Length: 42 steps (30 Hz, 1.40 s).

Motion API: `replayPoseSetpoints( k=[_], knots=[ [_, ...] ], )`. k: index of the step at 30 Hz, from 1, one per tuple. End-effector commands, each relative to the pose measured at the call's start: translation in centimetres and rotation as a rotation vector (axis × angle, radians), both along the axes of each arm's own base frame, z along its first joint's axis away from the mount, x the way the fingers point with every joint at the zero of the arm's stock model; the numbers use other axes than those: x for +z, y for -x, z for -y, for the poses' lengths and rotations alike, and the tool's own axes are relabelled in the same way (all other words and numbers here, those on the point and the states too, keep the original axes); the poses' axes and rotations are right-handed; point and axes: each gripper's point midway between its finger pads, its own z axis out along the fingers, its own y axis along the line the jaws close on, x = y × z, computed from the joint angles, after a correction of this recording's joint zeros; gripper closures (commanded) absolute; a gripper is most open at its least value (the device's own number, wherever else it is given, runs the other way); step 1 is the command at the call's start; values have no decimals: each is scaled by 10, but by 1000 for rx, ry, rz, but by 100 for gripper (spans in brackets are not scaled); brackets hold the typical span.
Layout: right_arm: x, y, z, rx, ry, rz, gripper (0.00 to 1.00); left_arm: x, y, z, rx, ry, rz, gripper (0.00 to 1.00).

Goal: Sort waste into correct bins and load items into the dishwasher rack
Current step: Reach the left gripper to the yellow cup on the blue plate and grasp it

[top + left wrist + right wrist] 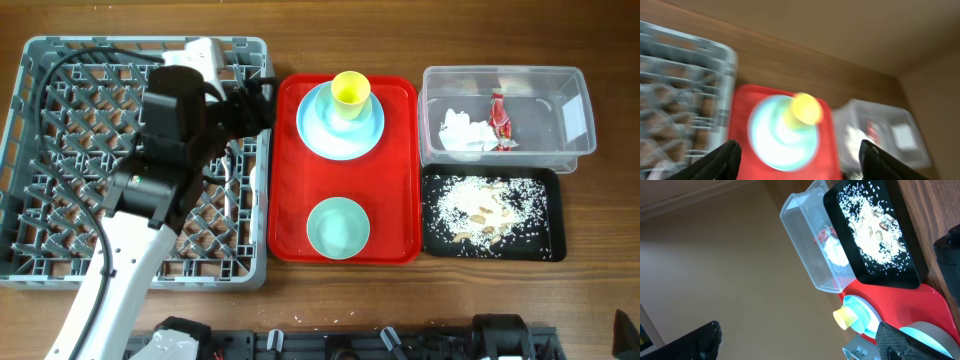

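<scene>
Nearest us overhead, our left pincer hangs over the grey pegged rack; a smooth yellow cup stands on the round blue plate. From the left wrist, blurred, we see its fingers spread wide, empty. From the right wrist, our right pincer gapes empty too; grainy rice speckles the matte black tray.

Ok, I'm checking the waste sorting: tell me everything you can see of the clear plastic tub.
The clear tub is a rectangular, see-through plastic container with rounded corners and a white label at its right end. It stands upright and lidless on the wooden table at the far right, just behind the black tray and right of the red tray; whether it touches either is unclear. Inside lie a crumpled white napkin and a small red wrapper.
</scene>
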Motion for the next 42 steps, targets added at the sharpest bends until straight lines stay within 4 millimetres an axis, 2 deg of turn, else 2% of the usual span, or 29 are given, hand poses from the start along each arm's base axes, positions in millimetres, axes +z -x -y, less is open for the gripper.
replayPoseSetpoints(
  k=[1, 3, 5, 6, 7, 8, 9, 10, 11, 12, 14, 15, 16, 17, 21, 25, 33, 35, 36, 38, 40, 42],
  knots=[
    [0, 2, 3, -26, -1, 11, 0, 29, 3, 45, -154, 36, -78, 27],
    [0, 2, 3, -26, 0, 11, 0, 42, -3, 61, -198, -55, -135, 30],
    [0, 2, 3, -26, 0, 11, 0, 48, -14, 76, -216, -173, -189, 32],
    [0, 2, 3, -26, -1, 11, 0, 46, -22, 87, -230, -244, -218, 38],
    [0, 2, 3, -26, 0, 11, 0, 36, -29, 103, -277, -306, -240, 49],
    [0, 2, 3, -26, 0, 11, 0, 19, -34, 120, -326, -345, -269, 70],
    [0, 2, 3, -26, -1, 11, 0, 0, -38, 134, -360, -372, -289, 81],
    [0, 2, 3, -26, -1, 11, 0, -21, -44, 146, -377, -397, -312, 82],
    [0, 2, 3, -26, -1, 11, 0, -36, -49, 152, -379, -413, -327, 76],
    [0, 2, 3, -26, -1, 11, 0, -51, -54, 158, -382, -426, -343, 76],
    [0, 2, 3, -26, 0, 11, 0, -83, -65, 170, -393, -441, -374, 83],
    [0, 2, 3, -26, -1, 11, 0, -98, -72, 176, -396, -445, -382, 82],
    [0, 2, 3, -26, -1, 11, 0, -109, -77, 179, -396, -447, -385, 73],
    [0, 2, 3, -26, -1, 11, 0, -117, -80, 181, -397, -449, -390, 69],
    [0, 2, 3, -26, -1, 11, 0, -146, -93, 186, -385, -471, -401, 68],
    [0, 2, 3, -26, 0, 11, 0, -164, -106, 185, -350, -506, -388, 67],
    [0, 2, 3, -26, -1, 11, 0, -215, -103, 184, -362, -546, -474, 68],
    [0, 2, 3, -26, -1, 11, 0, -223, -101, 182, -363, -555, -492, 76],
    [0, 2, 3, -26, 0, 11, 0, -223, -103, 180, -353, -566, -489, 85],
    [0, 2, 3, -26, -1, 11, 0, -216, -108, 172, -316, -601, -464, 96],
    [0, 2, 3, -26, 0, 11, 0, -202, -110, 166, -291, -619, -442, 96],
    [0, 2, 3, -26, -1, 11, 0, -169, -108, 164, -279, -600, -397, 96]
  ],
)
